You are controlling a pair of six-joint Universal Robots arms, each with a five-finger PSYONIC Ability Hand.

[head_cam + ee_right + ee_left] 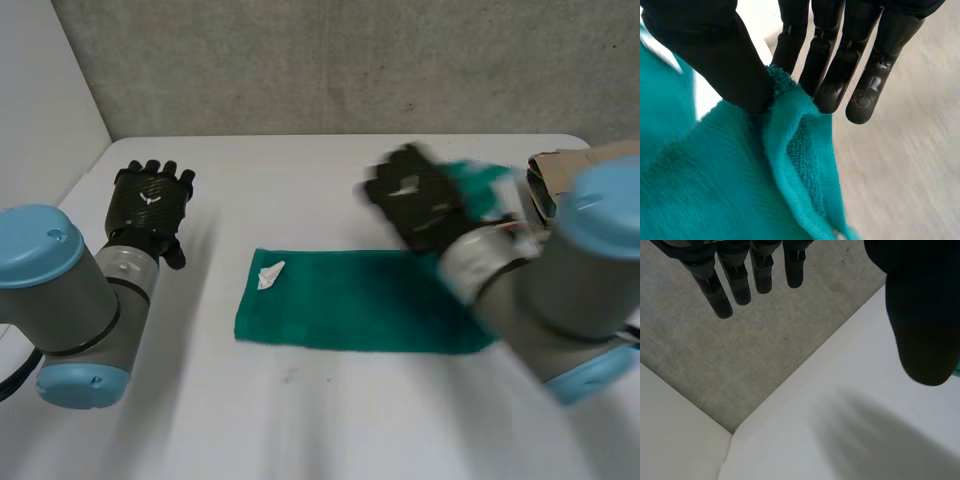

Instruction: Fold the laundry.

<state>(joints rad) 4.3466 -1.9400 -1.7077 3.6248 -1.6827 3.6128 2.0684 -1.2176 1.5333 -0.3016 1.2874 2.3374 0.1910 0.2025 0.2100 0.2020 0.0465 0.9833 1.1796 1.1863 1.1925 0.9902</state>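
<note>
Nearest to me, the green towel (pixel 350 300) lies flat on the white bench (pixel 300 420) as a long strip, with a small white label (pixel 271 274) near its left end. At its right end the right hand (pixel 415 205) holds the edge of the cloth up from the bench: the thumb presses it against the fingers (pixel 832 85), so it is a pinch. I think this grip is for carrying that end over toward the label end, to make the next fold. The left hand (pixel 150 200) is well apart from the towel, on the left, its fingers (pixel 740 285) straight and a little spread, holding nothing; probably it waits there so as not to be in the way. Further back, at the right edge, is a cardboard box (pixel 565 160); what is in it I cannot tell.
</note>
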